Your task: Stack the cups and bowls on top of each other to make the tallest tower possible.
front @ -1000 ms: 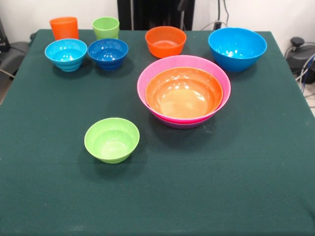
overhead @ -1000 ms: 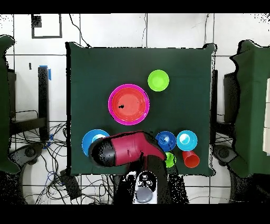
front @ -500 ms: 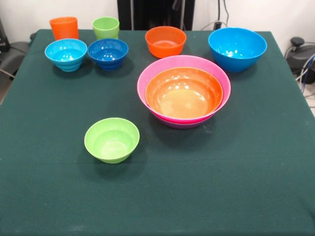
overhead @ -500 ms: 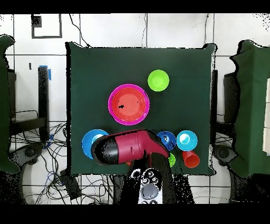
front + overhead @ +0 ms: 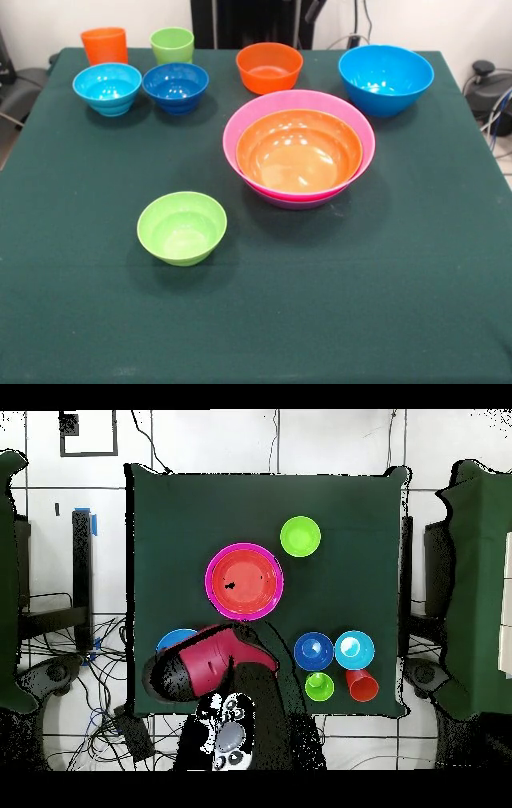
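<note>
Overhead view only: red arm (image 5: 215, 664) over big blue bowl (image 5: 172, 640); claw state unclear.

Seen from above, the arm (image 5: 205, 664) reaches over the counter (image 5: 384, 288) at the robot's edge, above part of the big bowl (image 5: 386, 78). Along that edge stand the tall cup (image 5: 104, 45) and short cup (image 5: 172, 45), with a pair of small bowls (image 5: 107, 88) just before them and a third small bowl (image 5: 269, 67) toward the big bowl. The nested stack (image 5: 298, 152) sits mid-counter. The lone bowl (image 5: 182, 227) lies farthest out.
</note>
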